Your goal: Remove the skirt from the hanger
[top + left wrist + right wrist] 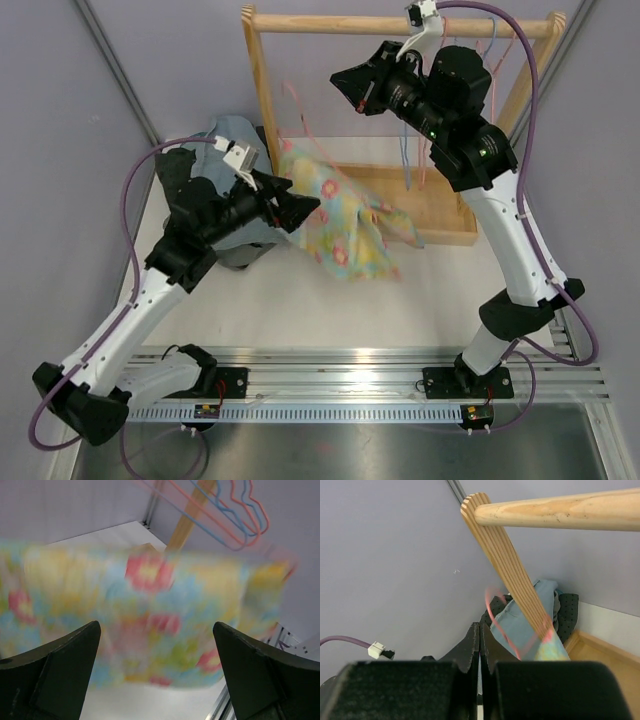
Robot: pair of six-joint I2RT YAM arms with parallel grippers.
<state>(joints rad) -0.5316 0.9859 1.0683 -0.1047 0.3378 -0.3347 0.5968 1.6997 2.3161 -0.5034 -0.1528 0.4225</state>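
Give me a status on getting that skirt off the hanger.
Done: nothing clearly; the floral skirt is in mid-air with the pink hanger. In hand: the left tool is open at the cloth; the right tool is shut, empty, by the rack. Left: pulling the skirt free.

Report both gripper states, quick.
Left gripper: jaws open wide, gripping nothing; the floral skirt is just ahead of them.
Right gripper: jaws closed, nothing visible between them.
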